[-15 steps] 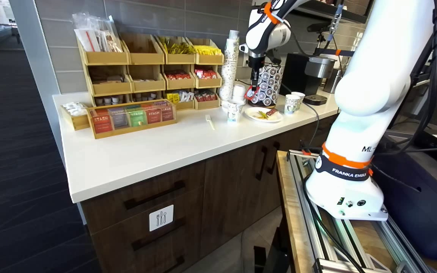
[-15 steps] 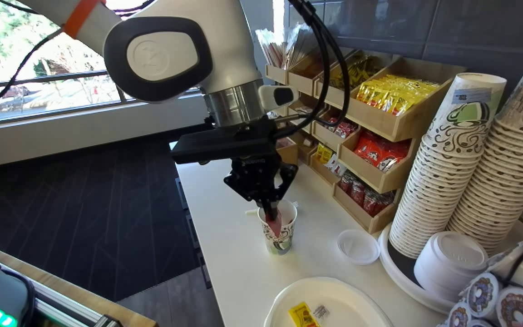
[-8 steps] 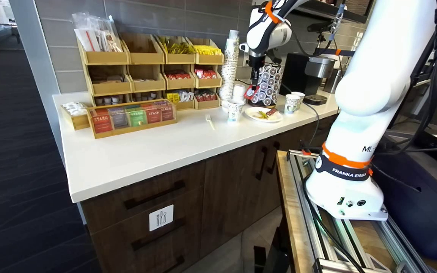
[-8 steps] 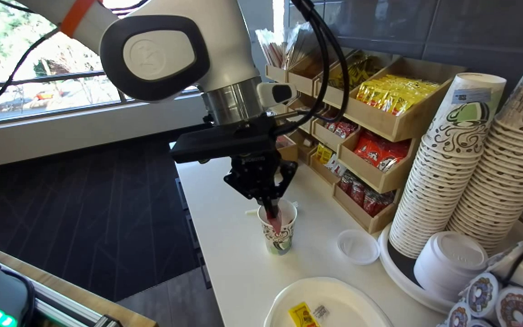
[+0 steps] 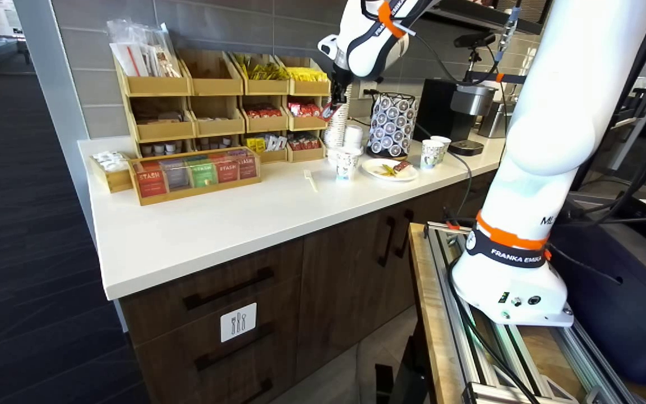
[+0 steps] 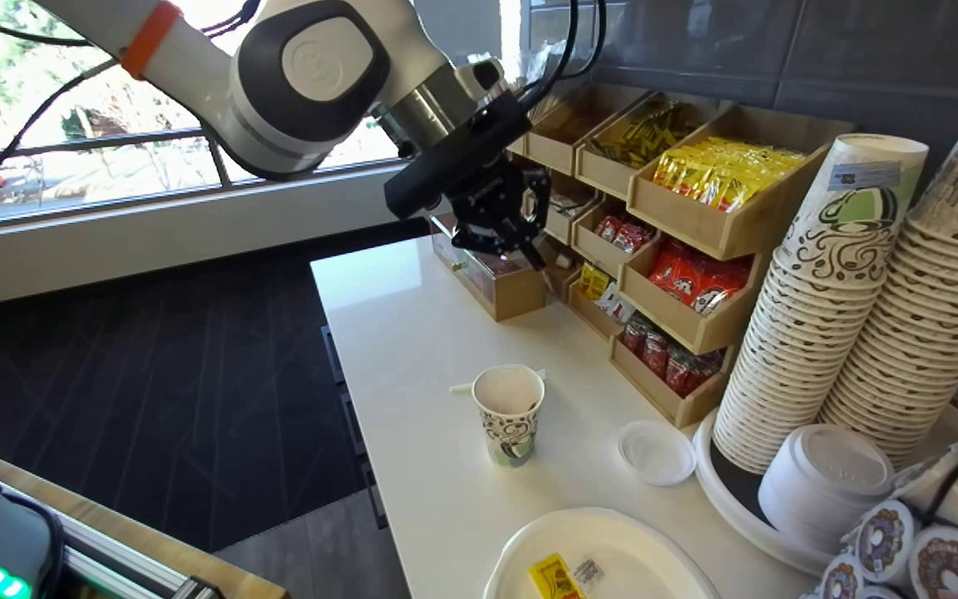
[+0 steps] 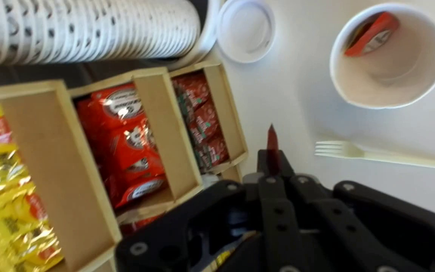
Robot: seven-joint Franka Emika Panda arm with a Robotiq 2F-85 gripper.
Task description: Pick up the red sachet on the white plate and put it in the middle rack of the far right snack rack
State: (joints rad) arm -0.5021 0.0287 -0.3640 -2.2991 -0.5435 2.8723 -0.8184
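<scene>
White countertop (image 5: 216, 238) under snack rack (image 5: 309, 88); narrow gripper (image 7: 274, 162) pinching red sachet (image 7: 272, 141) aloft, near snack rack's front, apart; step, likely: delivery; calls for aligning over snack rack's middle rack (image 7: 167, 132), then releasing

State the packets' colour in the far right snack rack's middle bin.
Red with white ovals; the packets show best in the wrist view.

The gripper (image 7: 274, 161) and the red sachet (image 7: 272, 146) hang nearer the end edge of the counter (image 5: 199, 230) beyond the tea box (image 6: 520, 295), and the gripper tilts instead of pointing straight down. In an exterior view they now overlap the cup stack (image 5: 337, 132), clearing the pod holder (image 5: 393, 126); in an exterior view the paper cup (image 6: 511, 426) shows whole.
</scene>
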